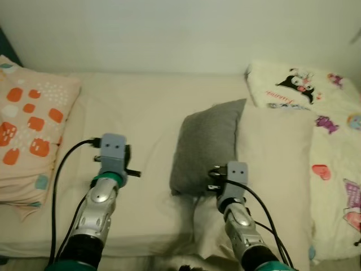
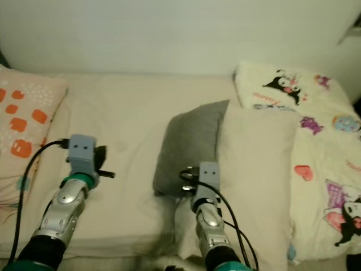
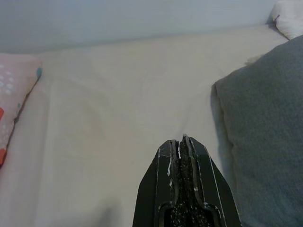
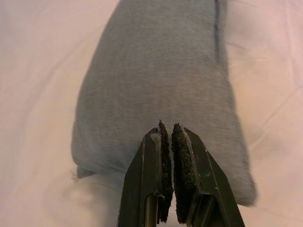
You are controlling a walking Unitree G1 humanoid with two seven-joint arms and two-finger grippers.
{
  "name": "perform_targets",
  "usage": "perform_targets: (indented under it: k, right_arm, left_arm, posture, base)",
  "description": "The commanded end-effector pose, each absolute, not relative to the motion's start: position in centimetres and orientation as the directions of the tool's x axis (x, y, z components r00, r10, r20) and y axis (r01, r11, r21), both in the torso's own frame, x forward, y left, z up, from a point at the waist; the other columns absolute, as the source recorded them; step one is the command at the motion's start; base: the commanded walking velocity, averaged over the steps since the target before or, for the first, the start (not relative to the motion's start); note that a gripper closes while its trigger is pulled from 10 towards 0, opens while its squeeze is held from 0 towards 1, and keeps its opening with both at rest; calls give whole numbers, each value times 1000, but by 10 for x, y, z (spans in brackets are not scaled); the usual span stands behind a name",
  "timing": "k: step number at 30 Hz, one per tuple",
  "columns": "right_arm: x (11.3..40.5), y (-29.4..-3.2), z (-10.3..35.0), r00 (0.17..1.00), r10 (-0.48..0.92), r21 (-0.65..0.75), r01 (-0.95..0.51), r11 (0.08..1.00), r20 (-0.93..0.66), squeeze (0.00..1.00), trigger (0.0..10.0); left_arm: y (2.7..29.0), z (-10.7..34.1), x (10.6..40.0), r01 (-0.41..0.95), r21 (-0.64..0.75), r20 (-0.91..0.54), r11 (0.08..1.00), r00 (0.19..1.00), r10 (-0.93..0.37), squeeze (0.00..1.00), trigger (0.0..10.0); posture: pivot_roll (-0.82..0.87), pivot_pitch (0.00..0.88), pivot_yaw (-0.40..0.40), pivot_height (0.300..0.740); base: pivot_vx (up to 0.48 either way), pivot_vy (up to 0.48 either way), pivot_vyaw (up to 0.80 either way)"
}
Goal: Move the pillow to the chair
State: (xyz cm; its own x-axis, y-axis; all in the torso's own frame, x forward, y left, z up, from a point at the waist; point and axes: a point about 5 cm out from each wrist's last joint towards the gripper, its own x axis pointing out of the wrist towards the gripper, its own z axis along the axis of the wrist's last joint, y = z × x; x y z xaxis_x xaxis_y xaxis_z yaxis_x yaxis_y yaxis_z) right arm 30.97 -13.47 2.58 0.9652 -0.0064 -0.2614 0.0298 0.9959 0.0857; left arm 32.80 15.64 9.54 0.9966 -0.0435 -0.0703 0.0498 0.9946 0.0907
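The grey pillow (image 1: pixel 206 148) rests its far right edge on the cream pillow (image 1: pixel 273 169), just beyond the right tool (image 4: pixel 169 130). The orange-patterned pillow (image 1: pixel 28 130), well off to the left tool's (image 3: pixel 182 142) left, is cut by the frame edge. The cartoon print on the blanket (image 1: pixel 333 130) is plain to see.

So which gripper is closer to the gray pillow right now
The right gripper. It sits at the gray pillow's near edge, fingers shut. The left gripper hovers over bare sheet off to the pillow's left, also shut.
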Motion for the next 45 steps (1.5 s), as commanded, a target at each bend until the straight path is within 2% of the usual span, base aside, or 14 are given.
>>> perform_targets:
  k: [1,12,22,45]
  right_arm:
    - [306,-132,21,958,-8,98,38,995,-286,0,10000]
    - [307,-133,22,958,-4,91,32,995,-287,0,10000]
    - [306,-133,21,958,-2,89,29,996,-288,0,10000]
    - [305,-135,20,956,-5,87,32,996,-295,0,10000]
  left_arm:
    - [160,86,324,42,92,-106,995,994,-32,0,10000]
    - [159,85,323,45,72,-105,996,994,-37,0,10000]
    - [155,83,321,55,57,-112,997,993,-48,0,10000]
    - [158,80,320,35,29,-129,999,991,-31,0,10000]
  posture:
    - [77,31,17,740]
    - [74,32,11,740]
    - [67,37,7,740]
    - [59,33,8,740]
  base:
    - [0,0,0]
    - [0,0,0]
    - [0,-399,0]
    - [0,0,0]
